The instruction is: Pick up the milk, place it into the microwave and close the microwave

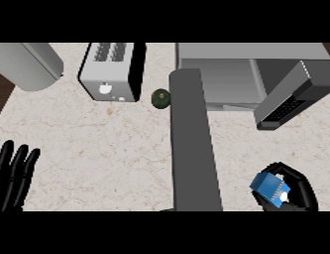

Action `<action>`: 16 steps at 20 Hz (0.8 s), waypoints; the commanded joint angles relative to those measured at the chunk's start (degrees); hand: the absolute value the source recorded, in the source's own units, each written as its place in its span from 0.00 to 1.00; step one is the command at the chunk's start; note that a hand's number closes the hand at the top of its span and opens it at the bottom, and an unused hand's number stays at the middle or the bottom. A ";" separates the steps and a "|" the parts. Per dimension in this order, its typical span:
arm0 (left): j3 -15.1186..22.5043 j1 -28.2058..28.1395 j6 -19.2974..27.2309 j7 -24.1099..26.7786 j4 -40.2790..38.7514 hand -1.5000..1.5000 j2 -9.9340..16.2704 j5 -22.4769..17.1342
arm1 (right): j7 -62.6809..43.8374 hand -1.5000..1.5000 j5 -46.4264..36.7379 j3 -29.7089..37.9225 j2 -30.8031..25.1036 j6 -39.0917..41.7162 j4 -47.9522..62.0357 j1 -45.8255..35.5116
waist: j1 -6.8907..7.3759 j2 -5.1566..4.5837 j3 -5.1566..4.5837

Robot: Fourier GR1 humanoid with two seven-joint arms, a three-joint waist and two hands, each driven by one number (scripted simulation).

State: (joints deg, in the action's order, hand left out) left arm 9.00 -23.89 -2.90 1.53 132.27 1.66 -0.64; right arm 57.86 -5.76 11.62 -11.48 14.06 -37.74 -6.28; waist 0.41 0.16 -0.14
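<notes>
At the lower right of the frame, the right hand [299,191] curls its black fingers and thumb around the milk [271,187], a small blue carton with a white patch near its lower corner. The carton sits tilted in the grasp, its blue face turned up toward the view. It is held at the near edge of the counter [87,144], well apart from the microwave [226,74].

At the lower left, the left hand [6,176] rests open with its fingers straight and pointing up, holding nothing.

A small carton like this is probably light, with thin walls that give under a squeeze, so the flat sides look like the best place to hold it, around the middle of the body rather than by a corner or the top. Its smooth faces could slip if the carton tips further.

A long grey panel [193,144] runs from the bottom centre up toward the microwave; it looks like the open microwave door seen edge-on. Farther up, a dark green round object [161,98] lies just left of that panel, beside a toaster [112,72]. At the upper right, the microwave's cavity stands open, with a dark keypad block [296,96] angled to its right. A grey cylinder [28,64] fills the upper left corner.
</notes>
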 commanded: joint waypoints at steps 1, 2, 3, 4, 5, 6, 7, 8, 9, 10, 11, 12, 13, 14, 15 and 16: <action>-0.77 -0.47 0.09 -0.89 0.21 0.00 0.03 -0.83 | 11.15 1.00 0.45 -0.25 2.81 2.51 4.36 -0.20 | 0.22 -0.25 0.25; -0.47 -4.08 -1.17 0.68 2.10 0.00 0.69 -1.33 | 9.53 1.00 1.37 -1.76 4.21 3.43 -3.49 5.06 | -0.29 0.11 0.12; -0.41 -0.95 -0.32 2.45 -0.84 0.00 -0.21 0.27 | 12.14 1.00 0.61 -1.61 5.45 0.83 0.26 2.92 | -0.10 -0.14 0.21; -1.12 -0.24 -0.27 -0.01 -0.11 0.00 0.34 -0.55 | 9.26 1.00 0.56 -2.70 6.87 0.09 -2.20 1.37 | -0.18 -0.12 0.18; -0.43 1.49 0.79 -3.04 1.06 0.00 -0.32 -0.71 | 9.56 1.00 0.63 -2.98 5.95 0.50 -3.92 3.77 | -0.50 -0.11 0.17; -2.34 -1.10 -0.83 -1.21 0.67 0.00 0.60 -3.20 | 5.05 1.00 1.24 -3.35 6.94 -0.94 -7.43 2.44 | -0.30 -0.02 0.11; -1.91 -1.58 -0.83 -1.61 2.13 0.00 0.69 -2.58 | 6.92 1.00 0.94 -3.66 6.29 -0.90 -7.77 5.38 | -0.31 -0.04 0.13; -2.39 0.77 -0.70 -2.28 0.36 0.00 0.39 -3.42 | 4.11 1.00 1.19 -3.93 6.73 -1.63 -8.53 4.10 | -0.35 -0.09 0.13; -6.30 -0.53 -1.34 -3.71 2.18 0.00 1.98 -6.68 | -1.62 1.00 2.04 -4.91 8.55 -2.95 -15.43 4.65 | -0.48 0.02 0.06; -3.35 1.04 0.43 -4.18 2.48 0.00 0.54 -2.50 | -3.35 1.00 2.21 -4.81 8.71 -4.21 -15.62 3.63 | -0.40 -0.05 0.11; -4.20 0.60 -0.44 -2.44 0.11 0.00 0.49 -3.29 | -1.80 1.00 2.52 -5.12 8.91 -4.41 -17.67 7.19 | -0.44 -0.05 0.11; -3.45 -1.77 -1.73 -0.18 0.40 0.00 0.63 -2.86 | -4.71 1.00 2.59 -4.75 9.09 -6.32 -18.53 4.30 | -0.26 -0.04 0.11; -4.48 -3.46 -2.00 2.03 0.23 0.00 0.49 -3.53 | -4.74 1.00 3.76 -9.24 11.28 -9.79 -21.23 6.01 | -0.20 0.03 0.09; -5.72 -2.65 -3.39 -0.50 1.19 0.00 2.01 -5.59 | -2.11 1.00 3.04 -7.84 11.32 -10.89 -17.39 3.82 | -0.10 -0.07 0.13; -6.16 2.29 -1.11 -2.44 -1.68 0.00 1.12 -4.29 | -5.07 1.00 3.07 -8.42 11.35 -11.10 -19.91 2.58 | -0.35 -0.12 0.12; -6.24 -2.45 -2.85 1.21 -0.75 0.00 0.82 -5.13 | -7.67 1.00 3.02 -9.02 11.38 -12.45 -20.94 2.27 | -0.12 -0.07 0.11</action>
State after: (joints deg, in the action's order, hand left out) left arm 4.19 -24.86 -4.62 0.83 132.34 2.59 -4.69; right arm 53.33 -3.05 4.71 -1.60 5.77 -55.24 -2.61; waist 0.15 0.12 -0.07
